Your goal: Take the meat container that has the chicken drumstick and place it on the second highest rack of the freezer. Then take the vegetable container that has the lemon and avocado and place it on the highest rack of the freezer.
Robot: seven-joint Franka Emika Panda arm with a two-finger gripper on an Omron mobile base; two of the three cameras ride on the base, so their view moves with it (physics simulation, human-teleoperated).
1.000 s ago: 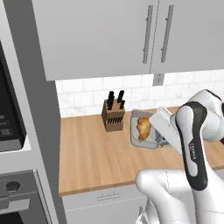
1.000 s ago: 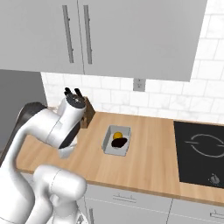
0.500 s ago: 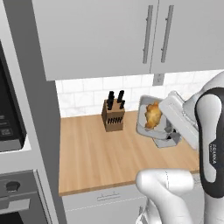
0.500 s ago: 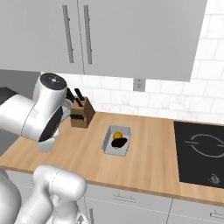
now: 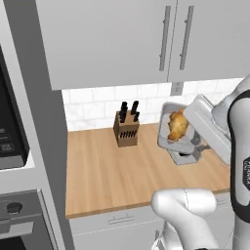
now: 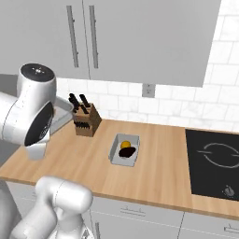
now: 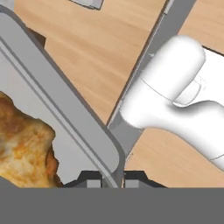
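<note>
Hand view: dark two-finger gripper pinches the rim of the grey rectangular meat container holding the golden-brown lumpy chicken drumstick, tilted above the wooden counter.

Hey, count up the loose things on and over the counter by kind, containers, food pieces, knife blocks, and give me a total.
Containers: 2, the meat container and the vegetable container
Food pieces: 3, the chicken drumstick, lemon and avocado
Knife blocks: 1
Total: 6

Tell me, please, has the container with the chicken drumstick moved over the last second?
Yes: the meat container has risen off the counter, tilted.
</note>
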